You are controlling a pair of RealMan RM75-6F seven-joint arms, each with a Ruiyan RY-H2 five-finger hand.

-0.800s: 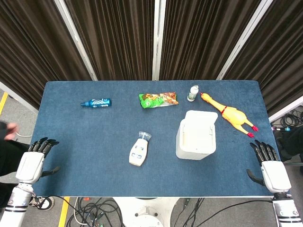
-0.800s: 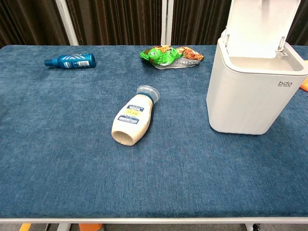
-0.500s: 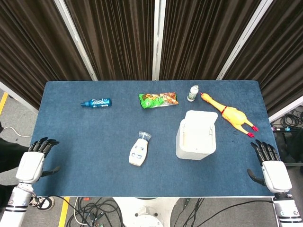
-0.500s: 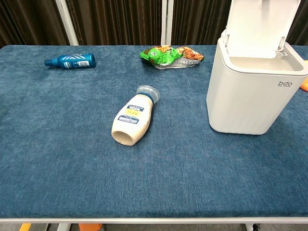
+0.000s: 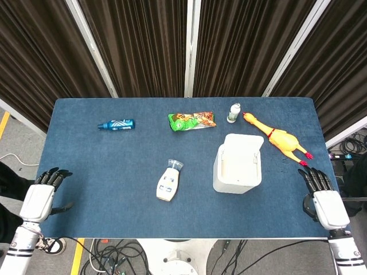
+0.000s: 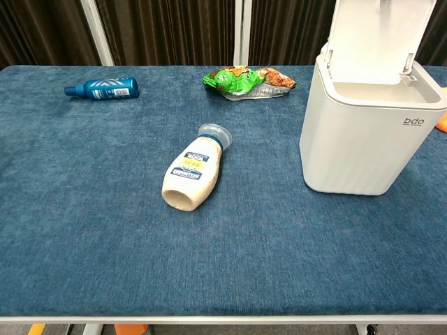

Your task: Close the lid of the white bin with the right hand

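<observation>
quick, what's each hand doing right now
Left hand: open, holding nothing.
Right hand: open, holding nothing.

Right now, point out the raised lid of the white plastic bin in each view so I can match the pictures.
Head view: the raised lid sits right of centre, at the far edge of the white plastic bin.
Chest view: the lid stands upright at the top right, its top cut off by the frame.
Shared landmark: the cream squeeze bottle lying to the bin's left.
</observation>
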